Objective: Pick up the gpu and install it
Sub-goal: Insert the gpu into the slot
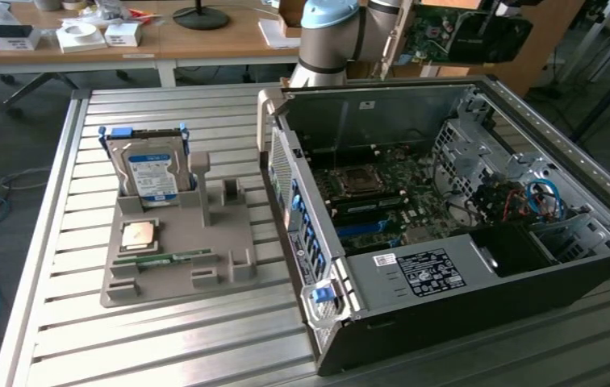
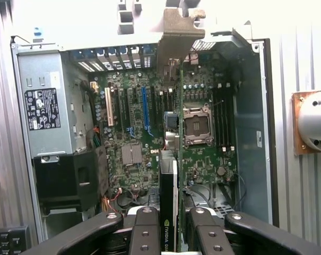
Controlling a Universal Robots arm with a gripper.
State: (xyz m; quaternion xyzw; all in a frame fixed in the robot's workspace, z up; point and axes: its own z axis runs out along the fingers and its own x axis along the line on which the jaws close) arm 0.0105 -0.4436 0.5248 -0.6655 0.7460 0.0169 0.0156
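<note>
The gpu [image 2: 179,133] appears edge-on in the wrist view, a thin dark board with a pale metal bracket [image 2: 177,34] at its far end. My gripper [image 2: 173,226] is shut on it, one black finger [image 2: 144,234] on each side of the board. In the exterior view the gpu [image 1: 432,28] hangs in the air with its green board face showing, beyond the back rim of the open computer case [image 1: 316,266]. The gripper [image 1: 488,39] sits beside the card at the end of the arm [image 1: 327,32]. Below the card in the wrist view lies the motherboard [image 2: 133,154] with its blue expansion slot [image 2: 145,109].
The case lies on its side on the slatted metal table [image 1: 176,347], with its power supply [image 1: 418,270] at the near end. On the exterior view's left, a grey holder [image 1: 181,250] carries a hard drive [image 1: 154,169], a processor [image 1: 138,235] and a memory stick [image 1: 165,260]. A wooden desk [image 1: 208,40] stands behind.
</note>
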